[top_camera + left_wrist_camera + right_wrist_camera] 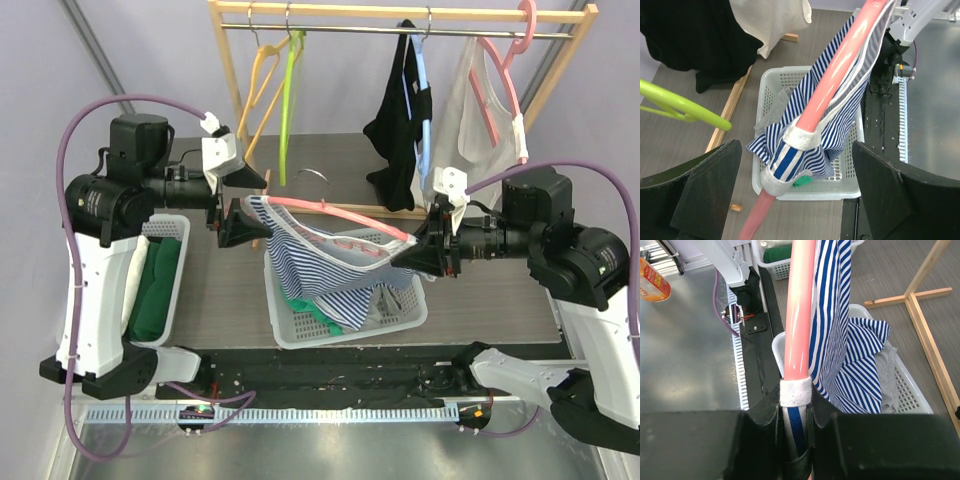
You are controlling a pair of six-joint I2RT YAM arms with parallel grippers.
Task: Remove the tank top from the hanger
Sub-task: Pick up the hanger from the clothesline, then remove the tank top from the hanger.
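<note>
At the right pincer [796, 440] we see both fingers [760, 440] pressed together on one end of the long pink plastic hanger [799, 305]. They clamp the hanger and a strap of the blue-and-white striped tank top [850, 375] in the same grip. From there the hanger runs above the bench to the left pincer [796, 150], whose jaws stand wide apart on either side of the hanger's other end, touching neither it nor the cloth.

We find the tank top threaded on the hanger, a strap at each end. Its body sags into the white perforated plastic basket [340, 335], which sits on the dark wood-grain bench [480, 300] between the two arms. Grey and green cloth lie in the basket beneath it.

Further left, we note a second white bin [185, 260] holding a folded green garment [158, 285]. Behind everything stands a pale wooden clothes rack [400, 12] with a black garment [400, 110] hung on it.
</note>
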